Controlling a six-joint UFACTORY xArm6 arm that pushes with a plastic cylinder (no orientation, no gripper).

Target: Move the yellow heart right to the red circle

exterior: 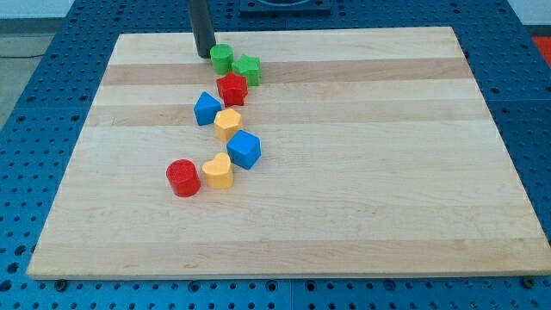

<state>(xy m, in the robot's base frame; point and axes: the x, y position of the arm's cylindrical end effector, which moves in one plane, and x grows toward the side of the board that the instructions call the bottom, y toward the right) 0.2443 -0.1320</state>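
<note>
The yellow heart (219,171) lies left of the board's middle, just right of the red circle (182,177), nearly touching it. My tip (204,53) is near the view's top, just left of the green circle (222,58), far above the heart. The rod rises out of the view's top.
A chain of blocks runs down from the tip: green star (247,68), red star-like block (232,89), blue block (207,108), yellow hexagon-like block (227,123), blue cube (244,149) touching the heart's upper right. The wooden board (387,172) lies on a blue perforated table.
</note>
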